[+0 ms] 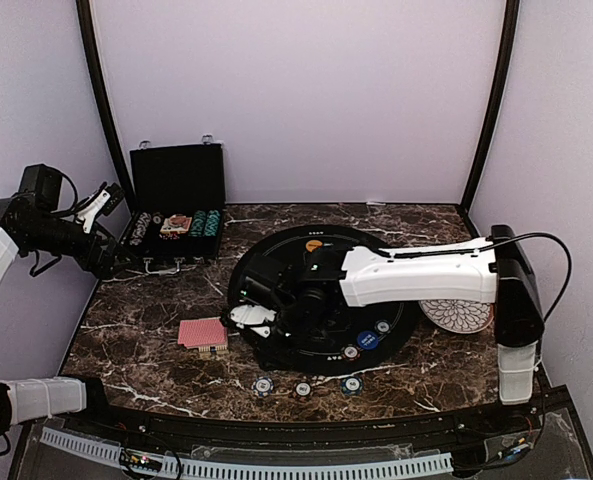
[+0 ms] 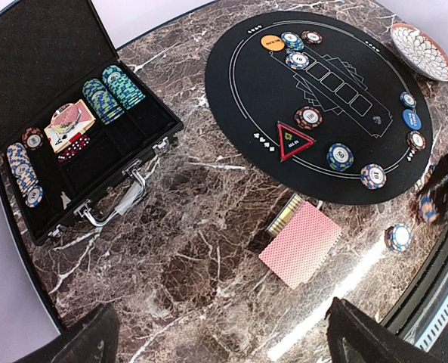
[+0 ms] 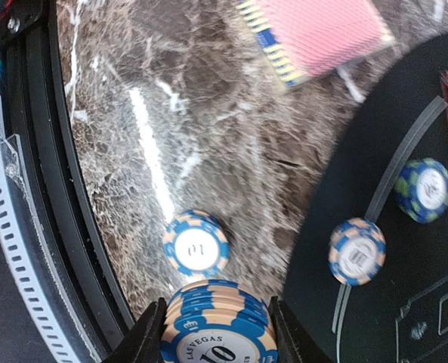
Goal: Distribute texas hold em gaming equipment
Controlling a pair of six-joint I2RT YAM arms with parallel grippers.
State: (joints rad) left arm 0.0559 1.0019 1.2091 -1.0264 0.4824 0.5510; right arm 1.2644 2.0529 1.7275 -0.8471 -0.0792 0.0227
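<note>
Bottom centre of the right wrist view: the top of a stack of blue-and-cream chips (image 3: 217, 333) reads "LAS VEGAS" above a large "10". Just above it, a single chip (image 3: 196, 248) on the marble tabletop (image 3: 208, 136) shows "10", turned upside down. In the left wrist view, a red-edged triangle marker (image 2: 294, 141) on the black round mat (image 2: 246, 91) carries tiny letters, seemingly "ALL IN", with small white card-suit signs printed to its left. Lettering on the orange disc (image 2: 273, 43) and blue disc (image 2: 412, 119) is too small to read.
</note>
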